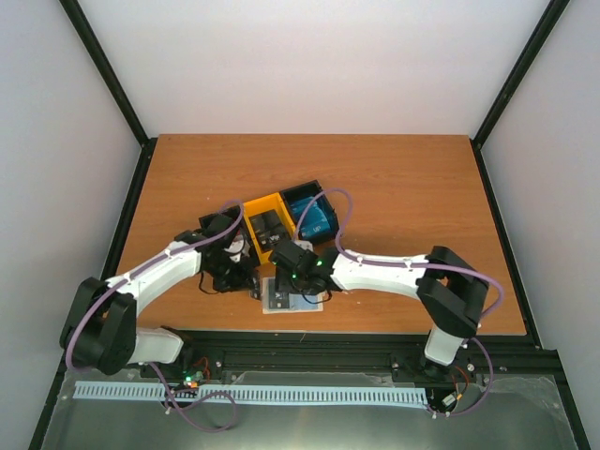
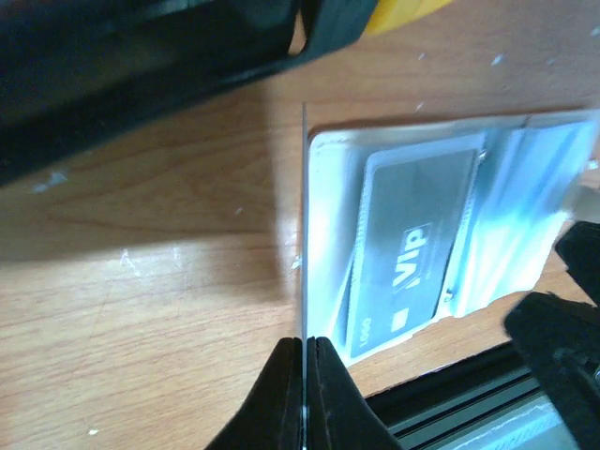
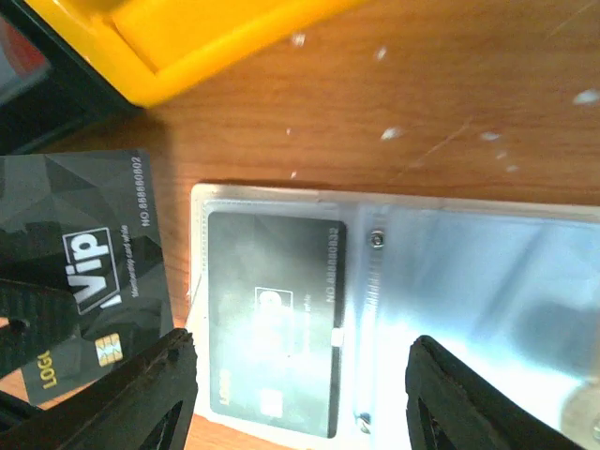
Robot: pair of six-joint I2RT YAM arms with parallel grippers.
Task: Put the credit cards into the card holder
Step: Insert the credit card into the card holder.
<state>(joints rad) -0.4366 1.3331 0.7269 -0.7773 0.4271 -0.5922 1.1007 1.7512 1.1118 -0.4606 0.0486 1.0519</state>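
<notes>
Now the card holder (image 3: 469, 272) lies open, black card (image 3: 277, 319) pocketed.

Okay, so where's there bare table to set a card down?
Bare table: behind the tray to the back edge, and to its right. Crowded front centre: card holder, right gripper, left gripper pinching a black card.

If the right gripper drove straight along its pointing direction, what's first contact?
Most likely the open card holder: the right gripper, open, points down at it, fingers straddling the pocket with a black card inside. Height above it is unclear.
</notes>
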